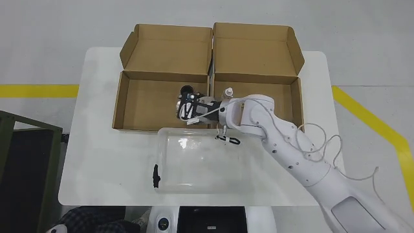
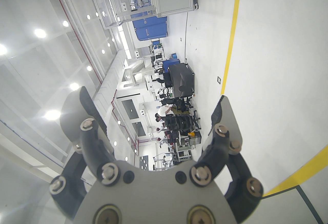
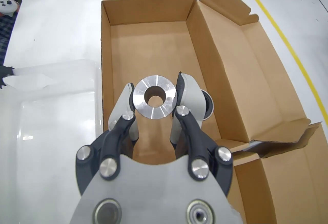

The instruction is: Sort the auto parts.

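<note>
Right gripper (image 3: 155, 80) clamps a shiny metal ring (image 3: 167, 93) with a round centre hole, cardboard box (image 3: 143, 43) beneath; left gripper (image 2: 153, 95) gapes.

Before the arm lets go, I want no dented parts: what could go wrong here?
The right gripper holds the ring only by its rim, so it might slip early. Released here, it could land on the part already lying in the box close beside it.

Silver metal ring (image 3: 155, 99) between fingers (image 3: 191, 97), over cardboard box (image 3: 153, 48)
</note>
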Controlling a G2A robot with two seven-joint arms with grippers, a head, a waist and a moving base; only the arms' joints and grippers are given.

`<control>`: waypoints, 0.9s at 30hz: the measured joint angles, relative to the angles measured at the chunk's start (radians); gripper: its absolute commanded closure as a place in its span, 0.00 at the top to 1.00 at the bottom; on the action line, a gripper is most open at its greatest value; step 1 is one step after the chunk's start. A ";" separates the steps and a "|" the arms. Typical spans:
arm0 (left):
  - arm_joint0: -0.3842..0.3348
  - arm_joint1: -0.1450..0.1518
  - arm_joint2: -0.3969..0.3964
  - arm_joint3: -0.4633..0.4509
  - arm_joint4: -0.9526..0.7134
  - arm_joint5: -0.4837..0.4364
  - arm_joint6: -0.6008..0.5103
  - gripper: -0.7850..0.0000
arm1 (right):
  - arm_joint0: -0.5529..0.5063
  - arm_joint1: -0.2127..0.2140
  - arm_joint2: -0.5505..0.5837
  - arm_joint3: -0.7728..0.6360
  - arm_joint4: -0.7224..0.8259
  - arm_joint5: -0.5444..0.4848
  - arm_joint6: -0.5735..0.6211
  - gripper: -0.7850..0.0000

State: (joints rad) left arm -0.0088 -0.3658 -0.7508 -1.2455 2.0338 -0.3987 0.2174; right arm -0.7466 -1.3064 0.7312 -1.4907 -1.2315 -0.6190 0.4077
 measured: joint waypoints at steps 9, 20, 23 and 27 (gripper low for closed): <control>0.000 0.000 0.000 0.000 0.000 0.000 0.000 1.00 | 0.048 -0.028 -0.053 0.077 -0.027 -0.005 0.024 0.00; 0.000 0.000 0.000 0.000 0.000 0.000 0.000 1.00 | 0.102 -0.062 -0.100 0.173 -0.043 -0.026 0.052 0.00; 0.000 0.000 0.000 0.000 0.000 0.000 0.000 1.00 | 0.112 -0.070 -0.110 0.192 -0.049 -0.031 0.060 0.00; 0.000 0.000 0.000 0.000 0.000 0.000 0.000 1.00 | 0.122 -0.079 -0.122 0.210 -0.059 -0.036 0.072 0.00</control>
State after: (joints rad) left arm -0.0088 -0.3658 -0.7508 -1.2455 2.0338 -0.3987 0.2174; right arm -0.6248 -1.3858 0.6092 -1.2809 -1.2902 -0.6552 0.4799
